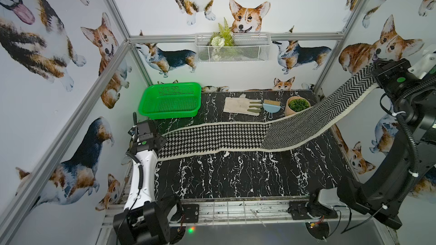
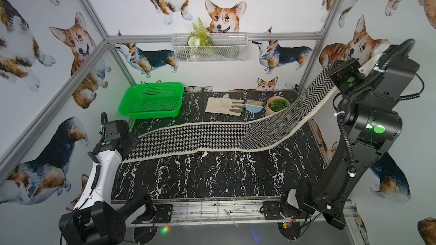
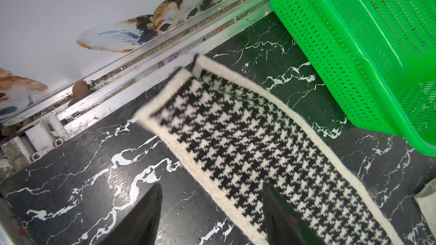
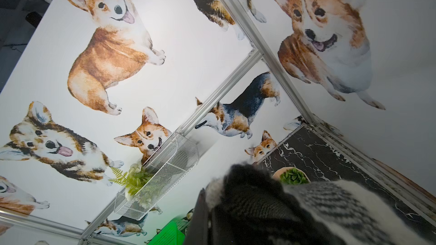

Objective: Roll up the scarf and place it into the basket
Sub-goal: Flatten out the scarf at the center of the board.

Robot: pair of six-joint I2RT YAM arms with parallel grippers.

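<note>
The scarf (image 1: 224, 137) stretches across the black marble table, houndstooth face up on the left and herringbone on the right. Its left end (image 3: 236, 126) lies flat near the green basket (image 1: 168, 114), one corner slightly curled. My left gripper (image 3: 211, 185) hovers open just above that end, one finger over the cloth's cream edge and the other over bare table. My right gripper (image 1: 375, 67) is raised high at the right, shut on the scarf's other end (image 4: 330, 199), which is bunched over its jaws. The basket (image 2: 151, 114) stands at the back left with nothing in it.
An off-white work glove (image 1: 238, 106), a small blue dustpan with brush (image 1: 270, 107) and a potted plant (image 1: 297, 106) line the table's back. The lifted scarf passes just in front of the pot. A white wire basket (image 1: 232, 48) hangs on the back wall.
</note>
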